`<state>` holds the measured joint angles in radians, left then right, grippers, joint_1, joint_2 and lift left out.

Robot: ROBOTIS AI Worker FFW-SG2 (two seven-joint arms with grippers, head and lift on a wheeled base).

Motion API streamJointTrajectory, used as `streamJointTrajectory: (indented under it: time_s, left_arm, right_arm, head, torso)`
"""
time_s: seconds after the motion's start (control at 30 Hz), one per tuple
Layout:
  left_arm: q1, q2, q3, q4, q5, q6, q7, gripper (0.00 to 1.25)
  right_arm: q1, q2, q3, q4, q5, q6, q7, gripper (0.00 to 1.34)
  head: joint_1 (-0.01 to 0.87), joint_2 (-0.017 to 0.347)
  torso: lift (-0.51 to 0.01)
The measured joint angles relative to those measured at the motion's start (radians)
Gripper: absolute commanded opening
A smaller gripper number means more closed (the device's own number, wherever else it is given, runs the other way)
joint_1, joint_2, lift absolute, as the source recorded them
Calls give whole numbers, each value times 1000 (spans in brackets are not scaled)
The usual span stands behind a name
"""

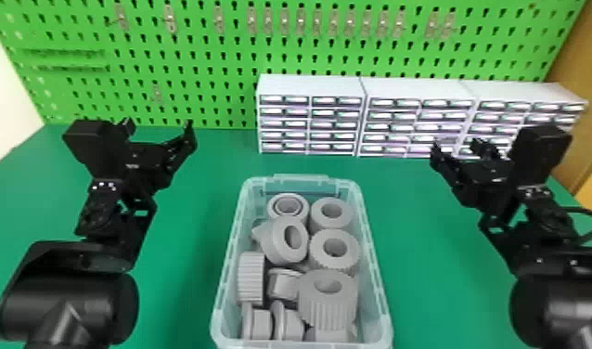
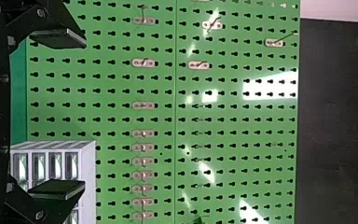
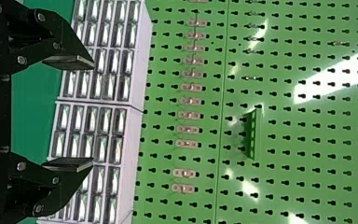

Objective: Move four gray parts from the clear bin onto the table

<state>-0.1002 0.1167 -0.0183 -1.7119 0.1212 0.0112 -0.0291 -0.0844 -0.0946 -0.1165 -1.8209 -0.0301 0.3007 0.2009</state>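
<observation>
ribbed, round gray parts in clear plastic bin, left flat black jaws wide, right half open

The clear bin stands upright, open-topped, on the green surface; within it lie gray parts, several hollow, some ribbed, variously upright or tilted.

Passage lies over the table at the bin's 9 o'clock, short of the left arm, and at 3, short of the right arm. Gray parts crowd inside; drawers block 12 to 2, backed by pegboard.
</observation>
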Motion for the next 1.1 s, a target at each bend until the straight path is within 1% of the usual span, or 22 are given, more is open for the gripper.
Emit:
streamJointTrajectory:
  time_s: [0.23,0.57,0.97,1.1]
  left_arm:
    - [4,-1,5,0,0,-6,0,1042]
    - [8,0,3,0,-3,-7,0,1042]
    - [6,0,6,0,-3,-8,0,1042]
    - [7,0,8,0,-3,-8,0,1042]
  right_arm:
    - [-5,-1,18,-1,-2,0,0,815]
    - [3,-14,27,-1,-8,4,0,815]
    - [-4,-15,33,-1,-8,8,0,815]
    - [-6,-10,31,-1,-10,8,0,815]
  head:
    - [678,34]
    - [678,34]
    - [678,34]
    - [678,34]
  torso:
    - [-50]
    - [-50]
    - [-50]
    - [-50]
